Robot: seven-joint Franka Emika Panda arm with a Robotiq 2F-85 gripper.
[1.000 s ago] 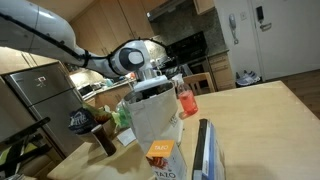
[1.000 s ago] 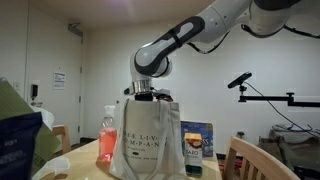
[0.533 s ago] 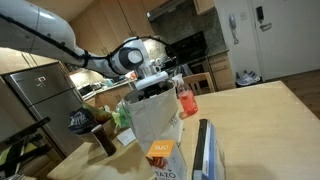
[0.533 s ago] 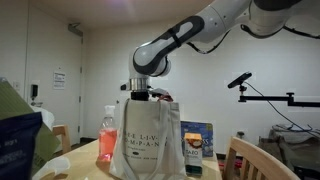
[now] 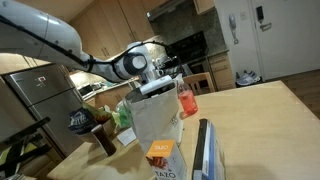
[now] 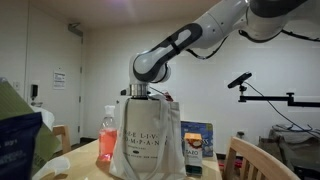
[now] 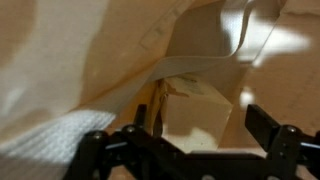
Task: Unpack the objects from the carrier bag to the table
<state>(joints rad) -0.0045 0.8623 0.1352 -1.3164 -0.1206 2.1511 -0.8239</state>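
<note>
Carrier bag (image 6: 150,140): whitish, crinkly, dark lettering on the front, upright on the light wooden table (image 5: 250,115). The gripper (image 7: 185,150) hangs at its open mouth, fingers spread wide, nothing between them. Beige carton (image 7: 195,112) lies inside, half hidden by bag folds; the rest of the contents are unreadable.

The arm (image 5: 45,32) is big and fat. It is made of smooth round tubes that are white to light grey. In both exterior views the tubes curve like elbows, with thin dark lines where one piece meets the next. A round joint (image 5: 128,65) near the end has a dark grey circle on its side. The wrist piece (image 6: 141,90) after it is small and silver. The gripper (image 7: 190,150) is black all over. Its jaws are chunky black blocks with bumpy, rounded edges.
</note>
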